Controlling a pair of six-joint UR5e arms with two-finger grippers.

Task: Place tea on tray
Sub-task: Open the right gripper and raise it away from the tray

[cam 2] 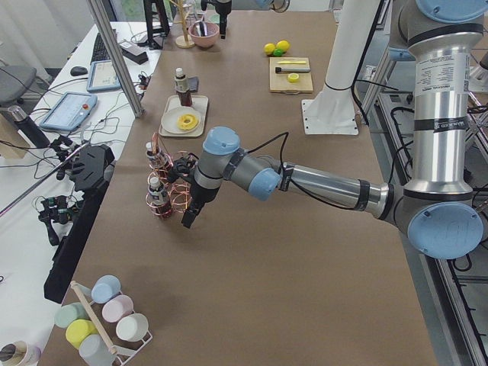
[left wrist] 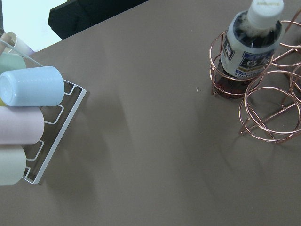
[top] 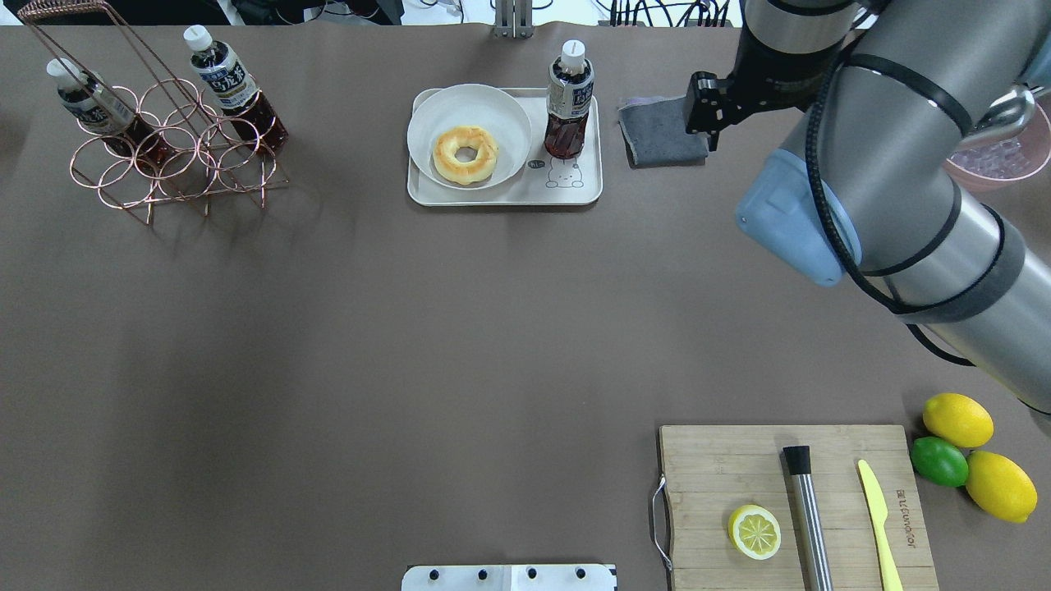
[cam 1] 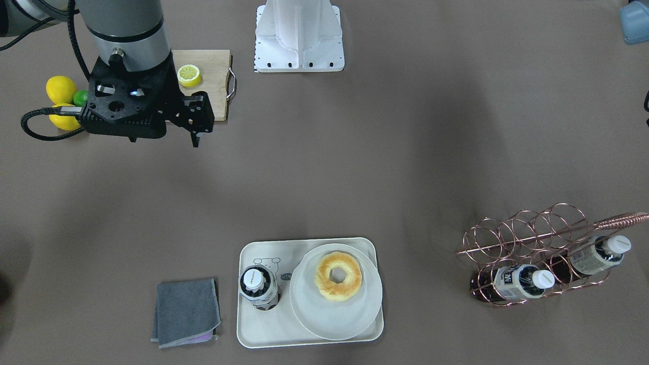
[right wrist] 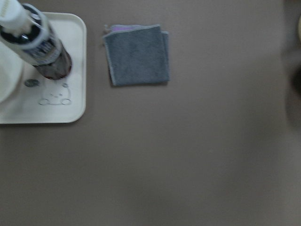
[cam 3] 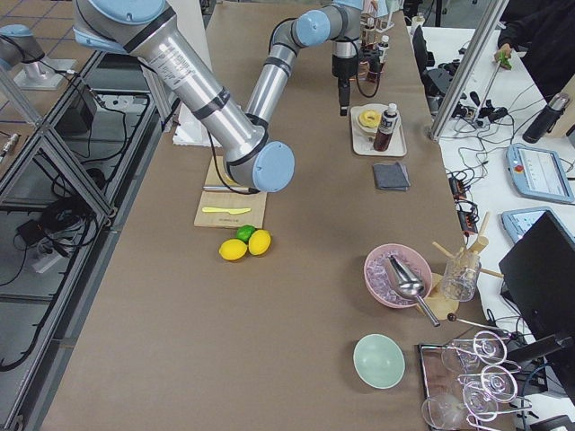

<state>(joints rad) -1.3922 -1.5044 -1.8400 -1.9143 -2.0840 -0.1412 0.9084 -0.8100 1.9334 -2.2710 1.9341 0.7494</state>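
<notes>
Nearest to me in the front view lies the tray [cam 1: 253, 332], and the tea [cam 1: 259, 288] stands upright on it, just beside the plate [cam 1: 332, 319]. So I judge the placing done, and what is left is a clean retreat. The right gripper [cam 1: 195, 139] hangs well apart from the tray and holds nothing; its jaws are wide open. The left gripper [cam 2: 187, 219] hangs near the rack [cam 1: 527, 239], and it is wide open too. I would move both arms high and slowly, never over the cap.
</notes>
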